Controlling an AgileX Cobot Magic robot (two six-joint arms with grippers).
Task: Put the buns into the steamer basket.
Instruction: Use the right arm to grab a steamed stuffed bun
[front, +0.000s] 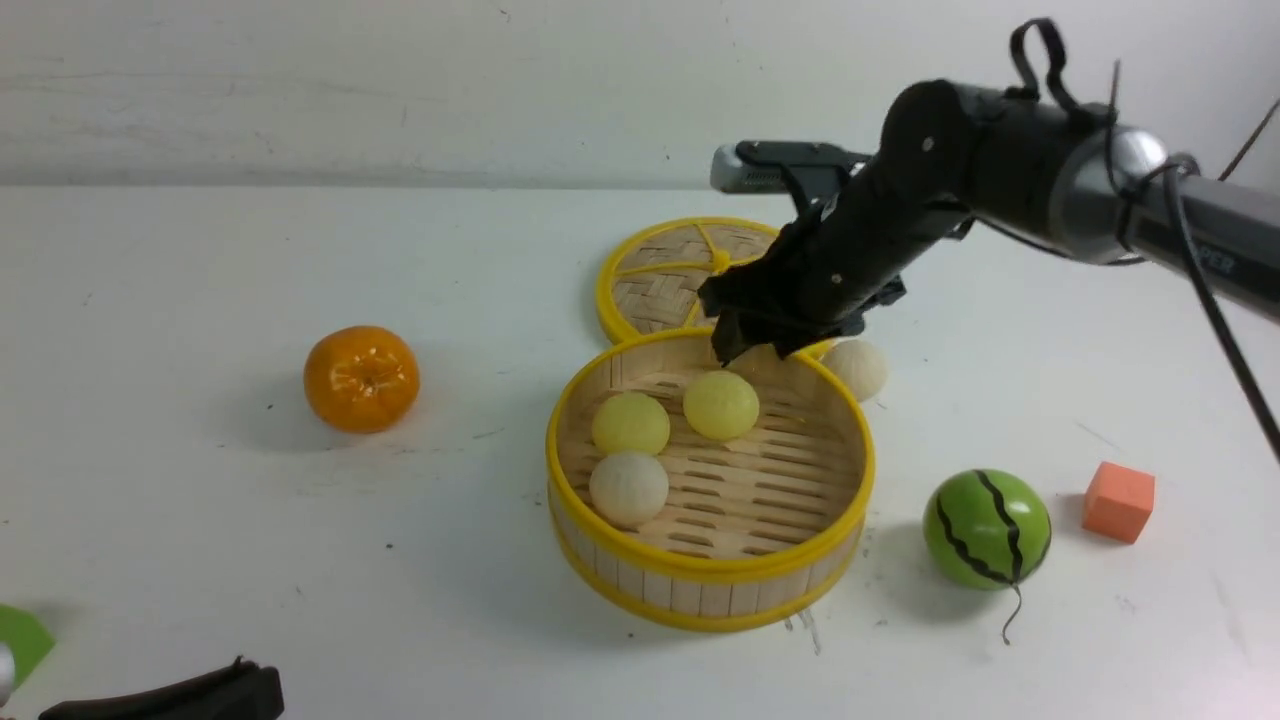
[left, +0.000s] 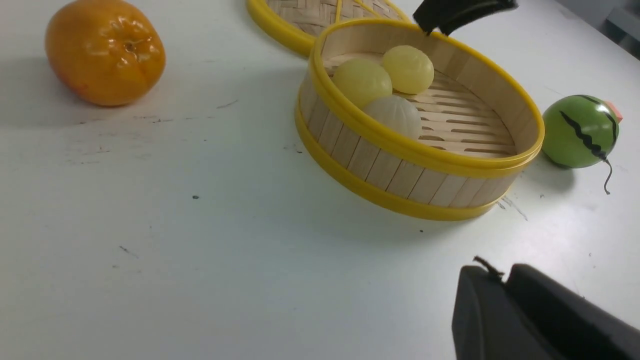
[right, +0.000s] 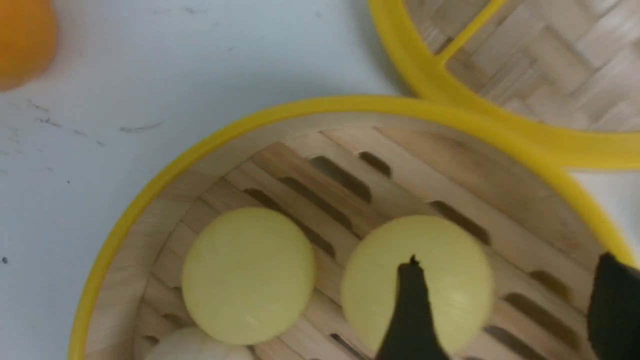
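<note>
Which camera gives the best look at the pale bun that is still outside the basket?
The front view: the off-white bun sits just outside the far right rim of the steamer basket, beside the right gripper. Neither wrist view shows it.

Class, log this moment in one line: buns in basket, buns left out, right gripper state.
steamer basket: three buns inside | fourth bun: outside, by far rim | right gripper: open, above far rim
</note>
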